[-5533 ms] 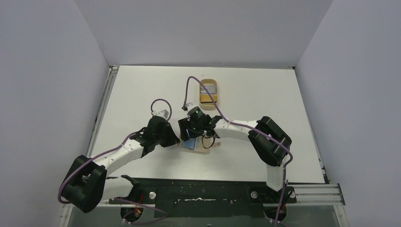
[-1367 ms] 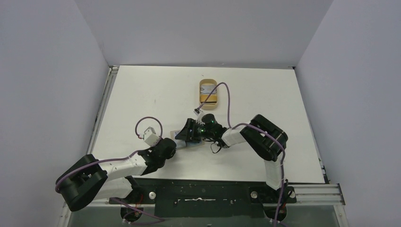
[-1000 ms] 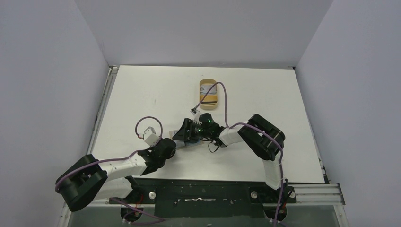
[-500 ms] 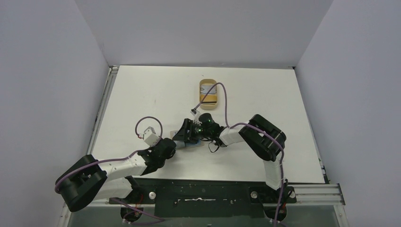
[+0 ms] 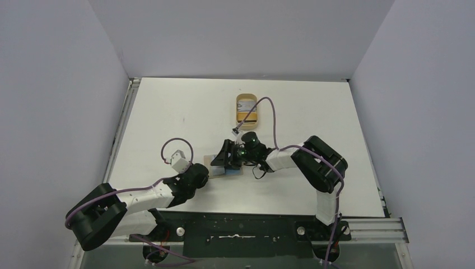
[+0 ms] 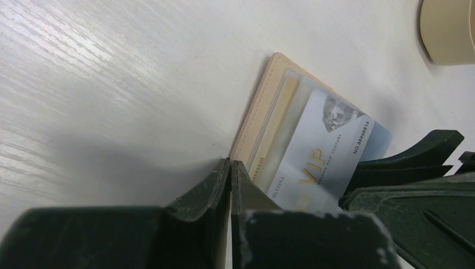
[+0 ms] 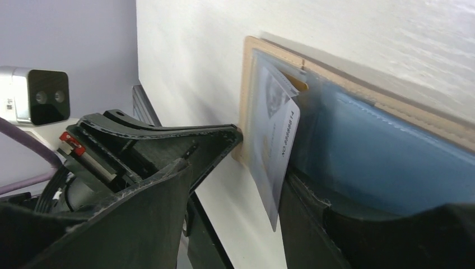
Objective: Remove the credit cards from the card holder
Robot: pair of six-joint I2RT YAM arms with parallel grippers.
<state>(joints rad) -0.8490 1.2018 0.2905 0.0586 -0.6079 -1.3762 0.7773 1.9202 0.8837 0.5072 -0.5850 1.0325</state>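
Firstly, the white table (image 5: 168,112) is closed in by pale grey walls (image 5: 56,84) on three sides. At its far middle stands an oval tan dish (image 5: 244,101) with a flat yellow and white thing (image 5: 246,117) inside.

The card holder (image 6: 263,106) lies open and flat near the middle of the table. A light blue credit card (image 6: 319,151) sticks halfway out of its pocket. The left gripper (image 6: 231,168) is fully clenched, its tips touching the holder's edge. The right gripper (image 7: 235,171) has its jaws apart around the card, not pinching it.
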